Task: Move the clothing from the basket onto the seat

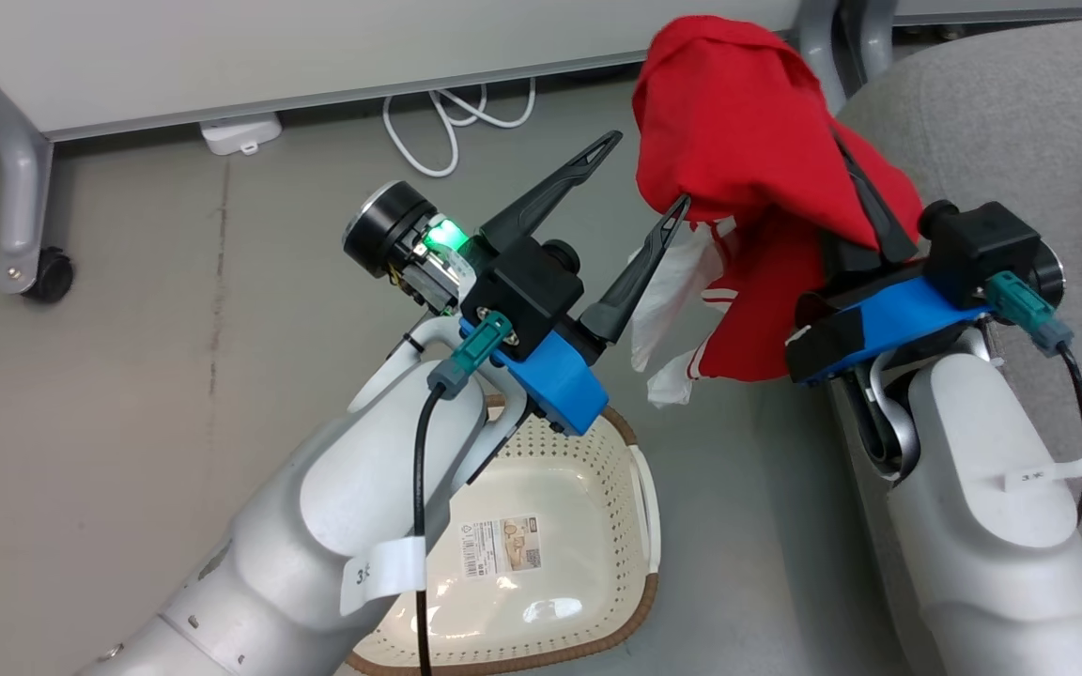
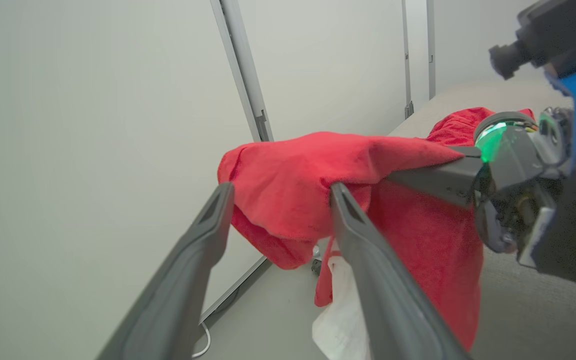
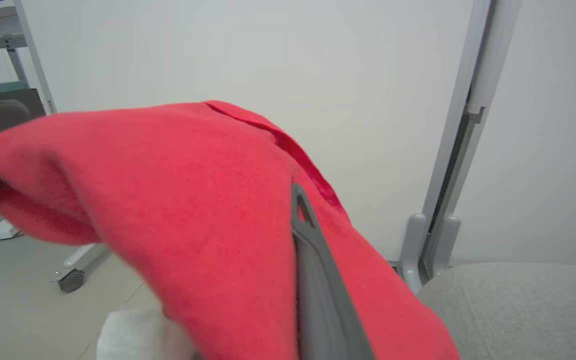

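Clothing (image 1: 738, 131) hung at the head view's upper right, draped over the right gripper (image 1: 870, 221), whose fingers were clamped together in it, just left of the seat (image 1: 1001, 122); the basket (image 1: 640, 526) sat lower centre. In the left wrist view the left gripper (image 2: 282, 195) gaped, one finger touching the clothing, which could snag there. In the right wrist view its loose folds might slip floorward.

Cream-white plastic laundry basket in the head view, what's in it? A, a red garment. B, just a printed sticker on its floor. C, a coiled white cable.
B: the visible floor of the cream-white perforated plastic basket carries a printed sticker; the bright red fabric garment hangs clear of it.
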